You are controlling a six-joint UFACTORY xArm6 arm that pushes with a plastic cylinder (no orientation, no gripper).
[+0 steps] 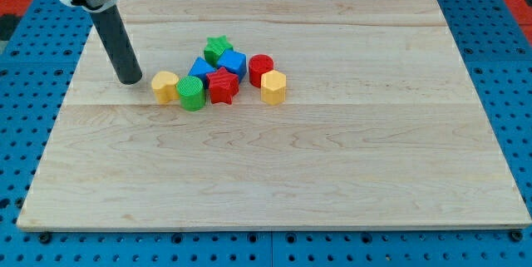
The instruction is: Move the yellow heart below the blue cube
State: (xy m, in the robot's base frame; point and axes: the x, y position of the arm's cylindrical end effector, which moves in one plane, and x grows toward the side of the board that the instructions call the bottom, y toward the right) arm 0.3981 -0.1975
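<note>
The yellow heart lies at the left end of a cluster of blocks, touching a green cylinder. The blue cube sits up and to the right of it, in the middle of the cluster. My tip rests on the board just left of the yellow heart, a small gap between them. The rod rises from it toward the view's top left.
Around the blue cube: a green star above it, a second blue block to its left, a red star below it, a red cylinder and a yellow hexagon to its right. The wooden board lies on a blue perforated table.
</note>
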